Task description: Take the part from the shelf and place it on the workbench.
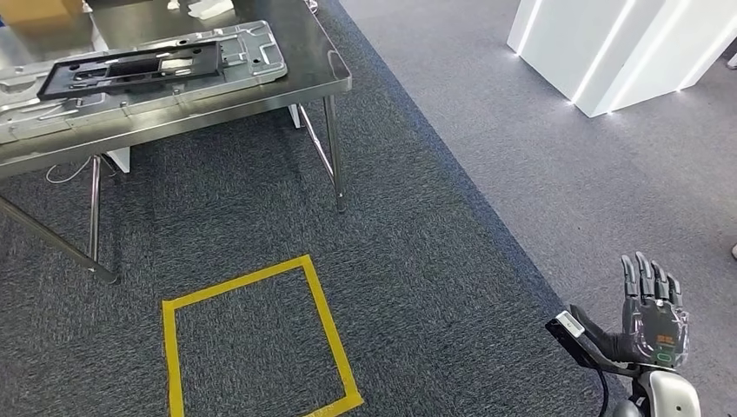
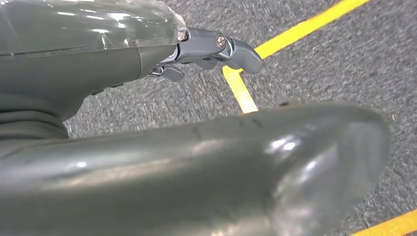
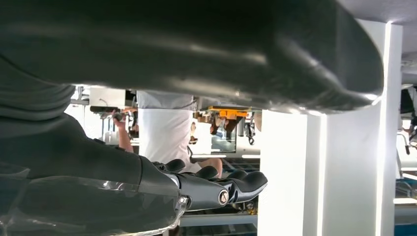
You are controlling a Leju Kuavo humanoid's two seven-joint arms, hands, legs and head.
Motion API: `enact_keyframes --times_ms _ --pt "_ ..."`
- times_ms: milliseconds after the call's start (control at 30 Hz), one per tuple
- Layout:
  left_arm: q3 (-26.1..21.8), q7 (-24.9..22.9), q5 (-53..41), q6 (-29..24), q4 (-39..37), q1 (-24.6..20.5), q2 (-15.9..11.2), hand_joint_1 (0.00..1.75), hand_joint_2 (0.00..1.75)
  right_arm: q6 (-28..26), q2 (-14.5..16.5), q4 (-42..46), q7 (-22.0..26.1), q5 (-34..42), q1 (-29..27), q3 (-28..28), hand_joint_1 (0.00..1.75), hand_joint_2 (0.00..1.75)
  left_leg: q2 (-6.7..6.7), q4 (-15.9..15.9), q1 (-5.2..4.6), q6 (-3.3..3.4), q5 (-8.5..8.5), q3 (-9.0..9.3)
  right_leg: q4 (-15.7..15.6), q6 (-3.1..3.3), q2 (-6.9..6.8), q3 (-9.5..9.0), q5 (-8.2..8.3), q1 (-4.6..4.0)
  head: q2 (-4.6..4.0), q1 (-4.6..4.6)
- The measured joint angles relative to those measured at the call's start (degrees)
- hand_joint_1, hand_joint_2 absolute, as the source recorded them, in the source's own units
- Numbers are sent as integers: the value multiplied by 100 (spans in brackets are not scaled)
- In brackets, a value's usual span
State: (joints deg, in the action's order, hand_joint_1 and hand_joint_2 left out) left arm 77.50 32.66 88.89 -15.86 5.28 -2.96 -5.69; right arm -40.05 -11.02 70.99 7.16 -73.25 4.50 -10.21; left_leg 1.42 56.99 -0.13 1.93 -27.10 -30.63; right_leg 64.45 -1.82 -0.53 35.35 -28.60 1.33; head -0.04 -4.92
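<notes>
A long silver pressed-metal panel (image 1: 252, 45) with a black frame (image 1: 130, 69) on top lies on the steel workbench (image 1: 308, 61) at the upper left of the head view. My right hand (image 1: 654, 314) hangs low at the right, well away from the bench, its fingers straight and apart and nothing in them. In the right wrist view the same hand (image 3: 147, 191) is empty, with its fingers (image 3: 241, 183) stretched out. My left hand (image 2: 123, 54) hangs over the carpet with its fingers (image 2: 221, 46) out and holds nothing.
A yellow tape square (image 1: 329, 321) marks the dark carpet in front of the bench; its lines (image 2: 241, 91) pass under my left hand. A white lit pillar (image 1: 608, 43) stands at the far right. A person in a white shirt (image 3: 164, 123) stands further off.
</notes>
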Motion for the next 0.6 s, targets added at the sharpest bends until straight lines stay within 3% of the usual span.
enact_keyframes --times_ms 67,167,233,333,367,400,433,533,600 --pt "-13 -73 -9 20 19 -24 3 0 0 -1 -18 -10 -69 -45 45 43 0 0 27 74 -23 -59 -48 -23 -494 57 -56 -238 137 -21 0 -1" --pt "-15 -207 -26 23 38 -41 4 0 0 -1 -35 -26 -141 -93 62 119 0 0 67 107 -25 -141 -75 -45 -555 159 -5 -227 147 -38 0 -1" --pt "-14 -305 -42 15 50 -42 9 0 0 -1 -49 -31 -178 -114 79 170 0 0 21 301 -5 -208 -234 -124 -579 221 26 -220 173 -19 0 -1" --pt "-13 -426 -61 -22 65 -34 16 0 0 -1 -65 -48 -217 -119 94 247 0 0 -77 1335 29 -290 -782 -578 -586 268 70 -197 186 -12 0 -1" --pt "-13 -451 -63 -32 71 -29 20 0 0 -1 -68 -61 -225 -111 94 267 0 0 -85 1643 36 -302 -880 -716 -584 271 89 -193 186 -14 0 -1" --pt "-13 -468 -63 -39 77 -25 25 0 0 -1 -71 -75 -230 -100 96 281 0 0 -86 1763 38 -303 -867 -769 -583 271 111 -193 186 -16 0 -1" --pt "-13 -475 -64 -44 82 -24 32 0 0 -1 -72 -90 -233 -88 101 290 0 0 -89 1627 39 -293 -731 -704 -582 270 136 -200 186 -17 0 0" --pt "-13 -468 -64 -58 86 -32 43 0 0 -1 -72 -119 -232 -74 144 317 0 0 -227 457 29 -199 -161 -164 -583 249 215 -217 191 -20 0 -1" --pt "-13 -422 -65 -68 86 -40 48 0 0 -1 -70 -141 -218 -89 173 336 0 0 -318 97 7 -147 -80 -15 -586 191 265 -182 215 -14 0 -2"
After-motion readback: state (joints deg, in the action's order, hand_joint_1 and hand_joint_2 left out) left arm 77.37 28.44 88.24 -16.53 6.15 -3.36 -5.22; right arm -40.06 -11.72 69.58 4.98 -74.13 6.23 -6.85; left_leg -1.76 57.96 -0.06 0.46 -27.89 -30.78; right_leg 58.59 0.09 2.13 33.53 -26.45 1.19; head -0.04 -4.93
